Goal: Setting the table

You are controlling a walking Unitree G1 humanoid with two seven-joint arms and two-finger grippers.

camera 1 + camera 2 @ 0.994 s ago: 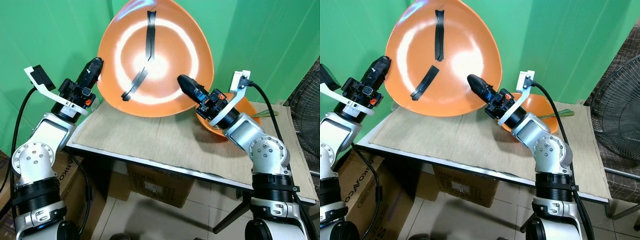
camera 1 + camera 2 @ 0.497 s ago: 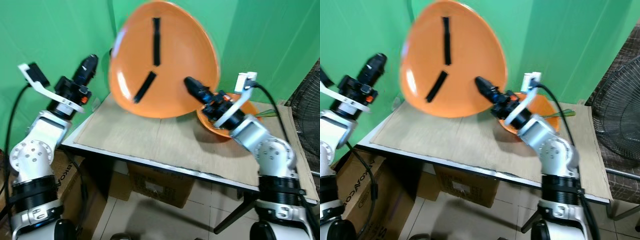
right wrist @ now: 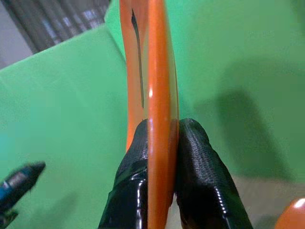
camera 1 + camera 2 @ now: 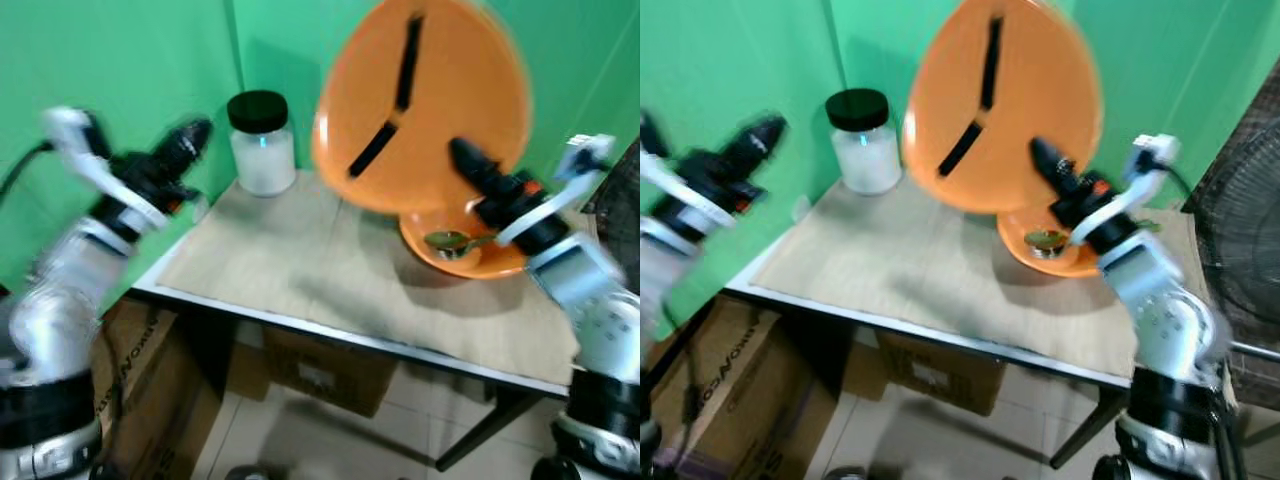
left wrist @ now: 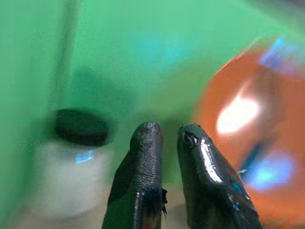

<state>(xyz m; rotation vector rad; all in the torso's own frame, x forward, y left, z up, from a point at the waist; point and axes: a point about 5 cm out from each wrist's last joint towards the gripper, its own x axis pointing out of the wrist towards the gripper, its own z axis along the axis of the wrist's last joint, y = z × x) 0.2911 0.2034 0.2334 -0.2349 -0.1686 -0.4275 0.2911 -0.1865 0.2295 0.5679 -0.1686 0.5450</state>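
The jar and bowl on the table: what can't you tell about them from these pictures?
- Jar: the white contents cannot be identified; the eye views are motion-blurred, and the left wrist view is blurred too.
- Bowl: its far side is hidden by the orange plate that the right gripper holds.
- Spoon: details are blurred.

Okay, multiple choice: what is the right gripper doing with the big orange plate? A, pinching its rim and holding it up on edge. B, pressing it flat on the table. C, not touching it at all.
A: the right gripper is clamped on the rim of the orange plate, which stands raised above the table.
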